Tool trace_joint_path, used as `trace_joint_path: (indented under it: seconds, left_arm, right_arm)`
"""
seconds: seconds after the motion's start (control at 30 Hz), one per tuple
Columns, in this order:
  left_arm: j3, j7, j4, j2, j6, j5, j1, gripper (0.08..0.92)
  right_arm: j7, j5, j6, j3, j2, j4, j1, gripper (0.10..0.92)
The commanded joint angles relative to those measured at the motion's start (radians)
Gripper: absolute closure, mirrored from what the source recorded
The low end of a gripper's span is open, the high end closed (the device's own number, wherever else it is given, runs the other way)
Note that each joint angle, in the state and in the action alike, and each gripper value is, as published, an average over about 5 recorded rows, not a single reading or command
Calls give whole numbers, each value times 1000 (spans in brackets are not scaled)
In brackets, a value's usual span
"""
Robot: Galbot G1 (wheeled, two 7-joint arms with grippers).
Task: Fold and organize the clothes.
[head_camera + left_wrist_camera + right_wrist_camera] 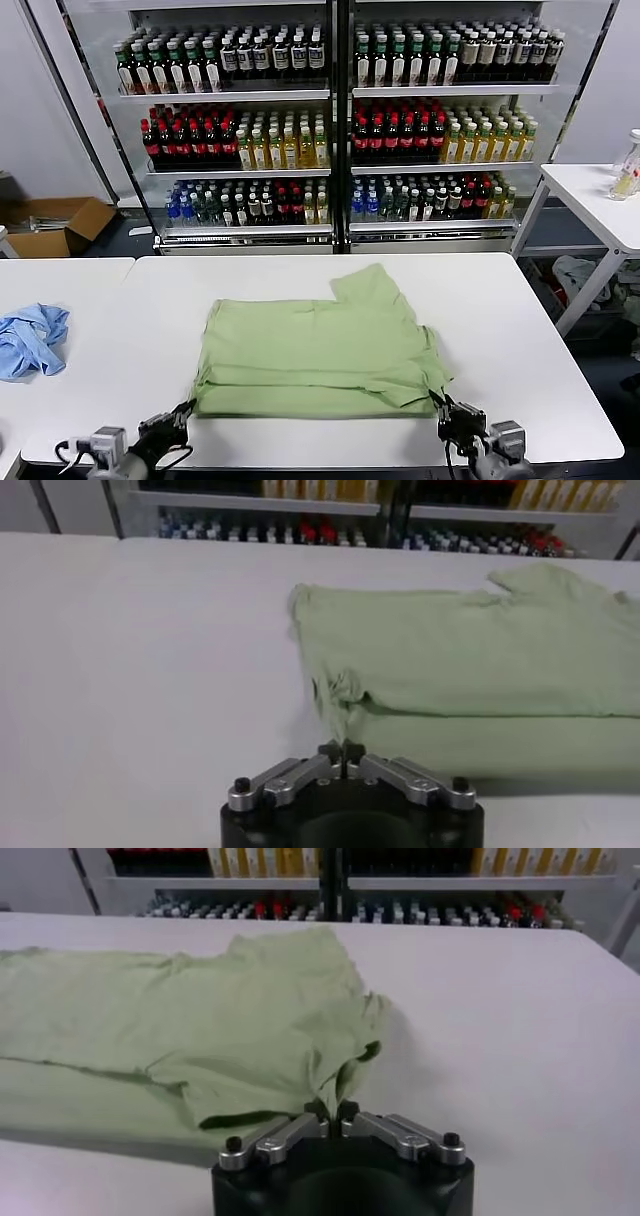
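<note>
Green cotton-look polo shirt (315, 355): we record 1 item, lying flat on the white table (530, 330), roughly central and toward the near edge. We see it partly folded, with layered edges stacked along its near side and 1 sleeve projecting at the far right. We cannot make out collar, buttons or print from any view.

Left gripper (178, 418): we place it at the near left corner of the shirt, low over the table edge. In the left wrist view the left gripper (341, 750) has its fingertips drawn together, pinching a small bunch of green fabric that rises from the shirt (480, 670) corner.

Right gripper (447, 413): we place it at the near right corner of the shirt. In the right wrist view the right gripper (330, 1112) likewise has its fingertips pressed together on a tuck of cloth, the shirt (190, 1018) hem pulled into a short peak there.

Light blue garment (30, 338): we note 1 crumpled piece on the adjoining table (60, 275) at the left, well apart from the shirt.

Background, far side: we list 2 glass-fronted shelving units (335, 120) holding rows of bottles (400, 135), a cardboard box (55, 225) on the floor at far left, and another white table (590, 205) at far right carrying 1 clear bottle (628, 168).
</note>
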Motion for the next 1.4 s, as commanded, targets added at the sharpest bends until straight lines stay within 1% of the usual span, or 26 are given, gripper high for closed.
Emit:
trace_joint_path:
  seconds: [0.03,0.1,0.2,0.3,0.43,0.5,0.57,0.63,0.7,0.8,0.9,0.93,1.0,1.07,1.2,1.4]
  left_arm:
    - [-76,2,-90,14,-14,18,186,919]
    - [-75,-3,-90,11,-6,32,183,917]
    - [-56,-12,-97,-1,16,53,169,873]
    - [-55,-15,-116,-13,23,61,156,788]
    - [-119,-18,-179,-14,27,31,138,675]
    - [-161,-20,-204,3,32,-13,104,614]
    - [-192,-20,-200,37,34,-66,31,554]
    - [-190,-11,-155,82,35,-125,-77,502]
    - [-151,1,-84,112,37,-159,-188,441]
    - [-55,16,52,132,26,-151,-338,355]
    - [37,36,199,139,16,-139,-471,268]
    - [63,51,247,141,16,-136,-508,245]
    - [104,86,305,142,13,-120,-562,202]
    - [145,114,357,138,8,-100,-609,184]
    - [219,134,448,126,1,-75,-701,178]
    - [317,179,623,108,-22,-52,-837,177]
  right_arm:
    - [2,-38,11,63,-5,89,-150,879]
    - [-1,-54,10,61,0,89,-160,861]
    - [-9,-67,0,52,8,88,-161,792]
    - [-11,-68,-6,60,7,104,-160,714]
    - [-16,-52,-30,118,-15,168,-159,601]
    - [-24,-34,-55,147,-29,194,-123,541]
    - [-30,2,-80,163,-51,194,-39,489]
    - [-21,63,-99,146,-84,156,99,428]
    - [-2,120,-109,95,-109,84,251,368]
    - [28,161,-110,-32,-105,-66,488,283]
    - [44,181,-111,-170,-69,-225,703,223]
    - [44,183,-111,-205,-56,-270,757,213]
    - [42,182,-111,-268,-22,-369,858,205]
    - [39,177,-110,-322,14,-455,938,203]
    - [37,162,-109,-415,90,-607,1066,203]
    - [42,152,-108,-492,176,-803,1208,203]
